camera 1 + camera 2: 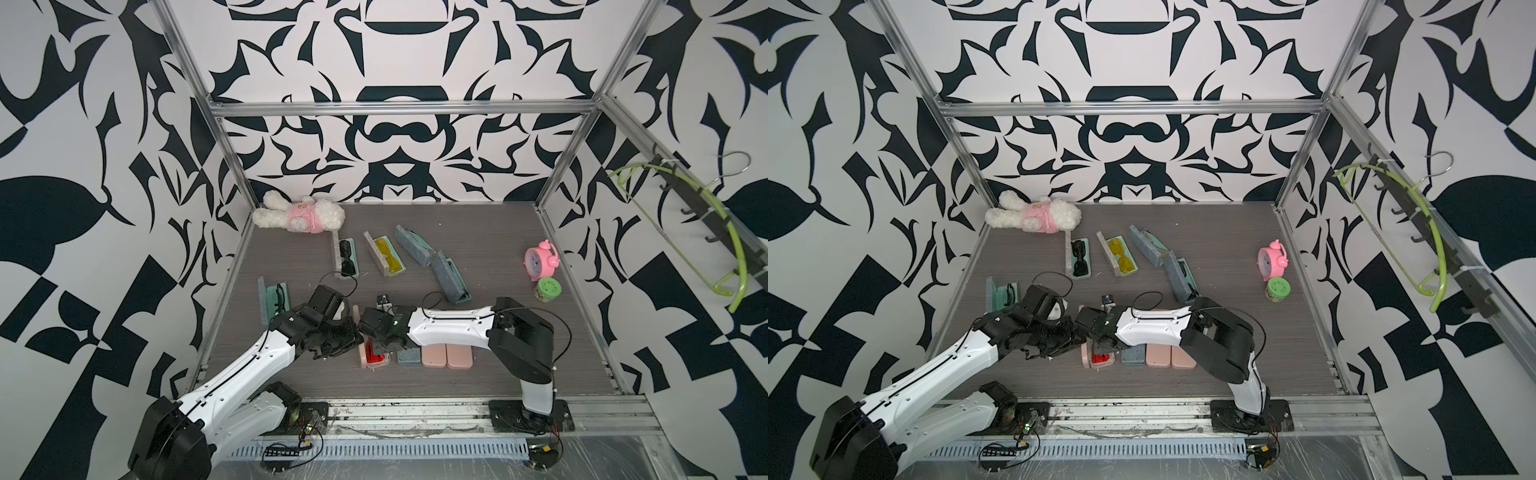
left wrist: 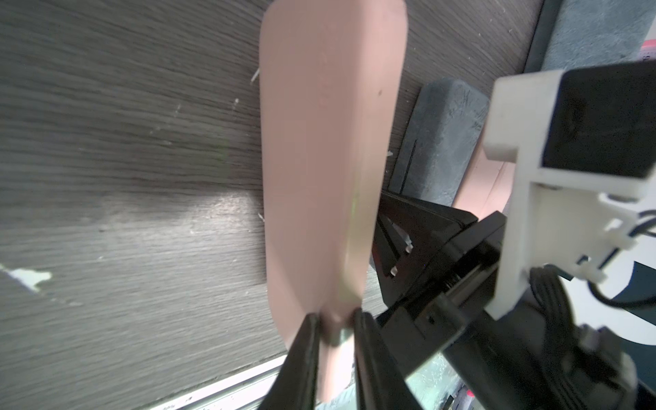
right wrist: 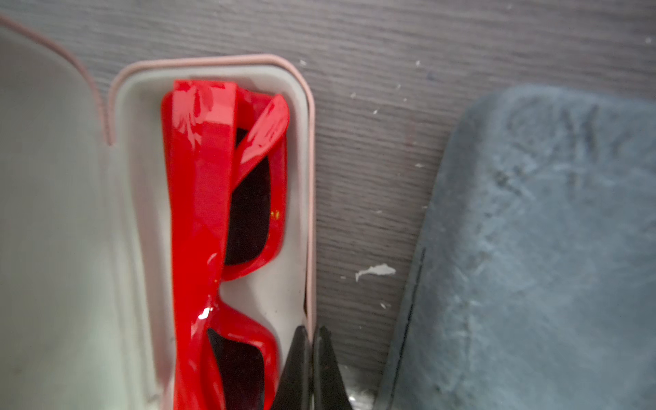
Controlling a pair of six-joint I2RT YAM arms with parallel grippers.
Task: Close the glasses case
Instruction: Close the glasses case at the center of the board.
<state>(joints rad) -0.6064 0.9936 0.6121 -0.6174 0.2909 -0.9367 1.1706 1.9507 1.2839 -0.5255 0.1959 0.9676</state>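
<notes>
Your left gripper (image 2: 337, 321) pinches narrow on the raised lid (image 2: 319, 142). Your right gripper (image 3: 312, 340) clamps the case (image 3: 311, 184) rim, jaws nearly together. Case sits open at 6 o'clock on the table (image 1: 478, 257), 1 pair of sunglasses (image 3: 202, 213) inside, blue case (image 3: 532, 248) at its 3 o'clock.

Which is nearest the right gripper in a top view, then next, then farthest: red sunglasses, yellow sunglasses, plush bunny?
1. red sunglasses, in the pink case at the right gripper, front row.
2. yellow sunglasses, mid-table, farther back.
3. plush bunny, far back-left corner.
</notes>
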